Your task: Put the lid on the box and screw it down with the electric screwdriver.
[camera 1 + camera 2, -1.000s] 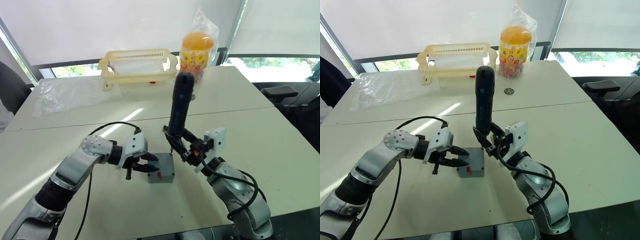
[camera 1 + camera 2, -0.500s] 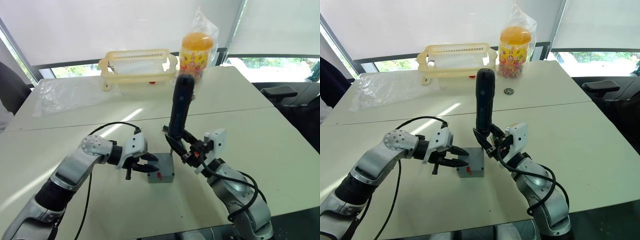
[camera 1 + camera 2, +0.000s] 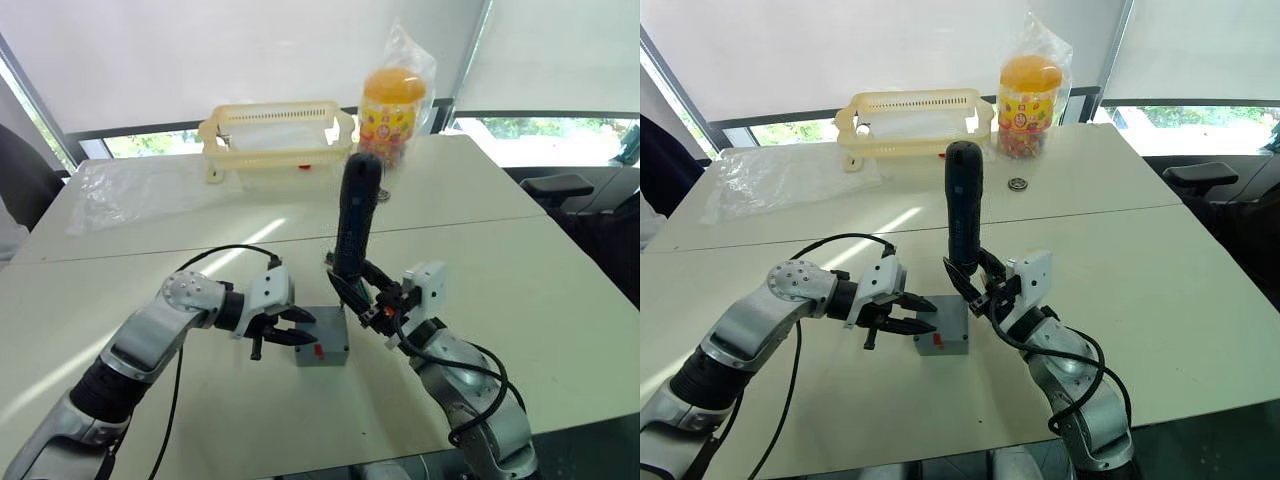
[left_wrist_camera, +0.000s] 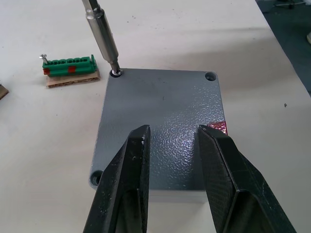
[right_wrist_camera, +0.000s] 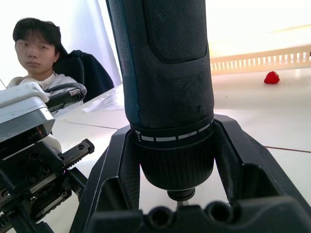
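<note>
On the lid (image 4: 163, 126), hiding the box, left tool (image 4: 172, 148) gapes; right tool (image 5: 177, 160) clamps the electric screwdriver (image 5: 165, 73).

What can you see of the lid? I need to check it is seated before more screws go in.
The lid is a flat square grey plate with a pebbled, plastic-looking surface and rounded corners. It lies level on the box, edges matching. Three corner holes show; the electric screwdriver has its bit standing in one. The left gripper is open, its fingers over the near edge; whether they touch cannot be told.
</note>
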You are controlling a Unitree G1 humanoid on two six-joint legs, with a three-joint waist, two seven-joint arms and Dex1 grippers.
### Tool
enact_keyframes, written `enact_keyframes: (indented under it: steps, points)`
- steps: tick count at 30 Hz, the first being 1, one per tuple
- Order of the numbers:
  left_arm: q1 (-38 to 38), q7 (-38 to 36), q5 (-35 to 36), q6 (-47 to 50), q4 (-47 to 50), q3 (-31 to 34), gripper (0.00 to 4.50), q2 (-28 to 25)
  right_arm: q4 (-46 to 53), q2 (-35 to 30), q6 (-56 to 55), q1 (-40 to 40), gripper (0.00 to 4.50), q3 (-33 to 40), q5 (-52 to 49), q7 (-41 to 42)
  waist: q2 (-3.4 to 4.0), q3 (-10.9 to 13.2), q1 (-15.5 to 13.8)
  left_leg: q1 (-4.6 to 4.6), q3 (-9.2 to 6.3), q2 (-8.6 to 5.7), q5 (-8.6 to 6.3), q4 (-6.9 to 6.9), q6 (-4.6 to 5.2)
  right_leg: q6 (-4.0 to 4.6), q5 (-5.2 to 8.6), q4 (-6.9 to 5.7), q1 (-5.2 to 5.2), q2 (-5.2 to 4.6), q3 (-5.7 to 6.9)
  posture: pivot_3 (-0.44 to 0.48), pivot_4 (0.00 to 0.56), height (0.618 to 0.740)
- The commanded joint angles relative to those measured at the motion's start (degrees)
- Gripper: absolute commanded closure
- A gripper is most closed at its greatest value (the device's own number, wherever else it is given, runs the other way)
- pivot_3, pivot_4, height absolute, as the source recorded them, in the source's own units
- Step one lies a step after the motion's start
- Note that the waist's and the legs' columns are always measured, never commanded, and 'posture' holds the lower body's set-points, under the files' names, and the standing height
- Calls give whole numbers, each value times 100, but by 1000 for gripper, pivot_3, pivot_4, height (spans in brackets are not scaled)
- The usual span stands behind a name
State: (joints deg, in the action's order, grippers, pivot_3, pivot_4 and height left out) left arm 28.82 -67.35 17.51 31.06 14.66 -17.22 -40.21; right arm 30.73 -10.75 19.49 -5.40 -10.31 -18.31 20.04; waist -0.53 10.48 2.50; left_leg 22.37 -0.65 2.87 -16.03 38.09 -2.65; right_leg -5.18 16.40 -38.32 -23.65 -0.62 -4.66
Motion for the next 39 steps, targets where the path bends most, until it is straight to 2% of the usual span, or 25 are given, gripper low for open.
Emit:
enact_keyframes:
  steps: [1,25,39]
  points:
    - [-121,-21,-85,133,-24,-112,2967,-108,-38,8,-242,-52,2817,-4,84,68,0,0,0,0,0,0,0,0,0,0,0,0,0,0,0,0,150,740]
    - [-202,6,-53,271,112,-91,2967,-132,-541,-93,-184,287,2817,11,147,130,-34,-68,-1,-26,0,0,-1,-2,0,2,1,7,27,0,0,0,150,740]
    - [-308,44,-64,268,200,-56,2967,-146,-634,-141,8,436,2817,46,86,164,-55,-92,-4,-81,2,1,-2,-19,0,21,14,26,81,-2,-2,0,150,740]
